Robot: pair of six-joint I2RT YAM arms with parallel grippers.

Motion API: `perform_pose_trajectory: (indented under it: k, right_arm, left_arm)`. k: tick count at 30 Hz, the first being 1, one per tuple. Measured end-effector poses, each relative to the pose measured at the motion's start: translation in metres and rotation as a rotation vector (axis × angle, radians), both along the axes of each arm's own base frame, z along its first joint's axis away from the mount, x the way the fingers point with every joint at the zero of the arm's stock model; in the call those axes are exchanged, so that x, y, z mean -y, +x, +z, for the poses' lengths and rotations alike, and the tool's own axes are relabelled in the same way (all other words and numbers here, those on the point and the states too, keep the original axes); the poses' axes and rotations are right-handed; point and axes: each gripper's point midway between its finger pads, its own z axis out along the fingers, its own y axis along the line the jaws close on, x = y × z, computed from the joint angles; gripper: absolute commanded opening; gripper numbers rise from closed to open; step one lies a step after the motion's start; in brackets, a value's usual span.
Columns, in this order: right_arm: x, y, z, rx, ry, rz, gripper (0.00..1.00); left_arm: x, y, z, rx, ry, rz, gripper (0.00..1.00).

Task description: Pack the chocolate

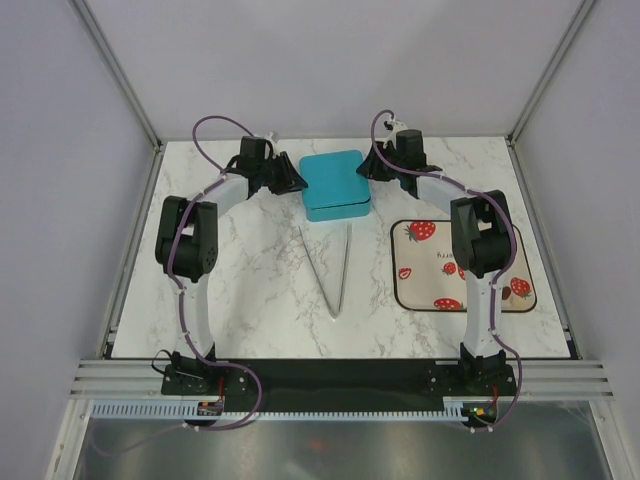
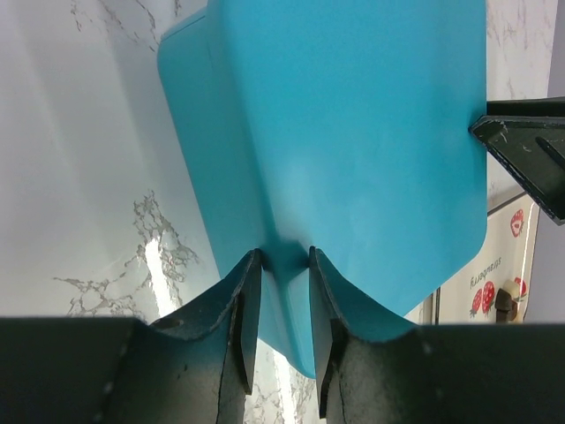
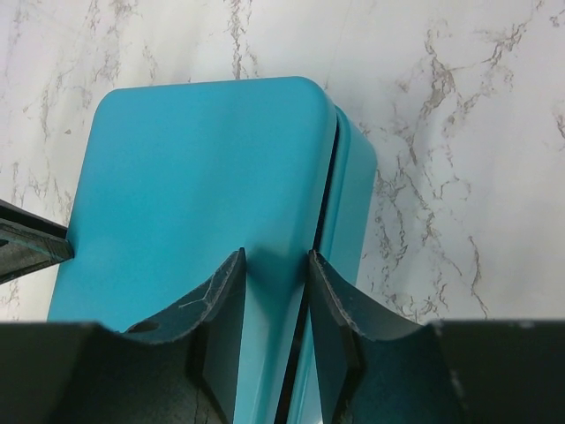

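Observation:
The teal box point(image 1: 333, 183) stands at the back middle of the table with its lid on. No chocolate shows in any view. My left gripper point(image 1: 298, 183) is at the box's left edge. In the left wrist view it point(image 2: 284, 261) is closed on the rim of the teal lid point(image 2: 353, 132). My right gripper point(image 1: 368, 170) is at the box's right edge. In the right wrist view it point(image 3: 275, 261) is closing on the lid's rim point(image 3: 203, 177), just beside the dark seam between lid and base.
Metal tongs point(image 1: 335, 270) lie open on the marble in front of the box. A cream mat with strawberry prints point(image 1: 470, 300) lies at the right, partly under the right arm. Frame posts stand at the table's back corners.

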Motion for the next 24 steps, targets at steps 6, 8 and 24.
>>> perform_pose_trajectory:
  k: [6,8,24]
  right_arm:
    - [-0.0003,-0.0012,-0.0020,-0.002,0.002,0.003,0.39]
    - [0.0000,-0.0024,-0.0042,-0.005,0.002,0.004,0.39]
    - [0.0072,-0.0034,-0.0047,-0.006,-0.013,-0.008,0.39]
  left_arm:
    - [-0.0008,-0.0050,0.0010,-0.009,0.002,-0.001,0.35]
    - [-0.0011,-0.0064,0.0003,-0.013,0.002,-0.001,0.36]
    - [0.0054,-0.0050,0.0029,-0.008,-0.013,-0.024,0.39]
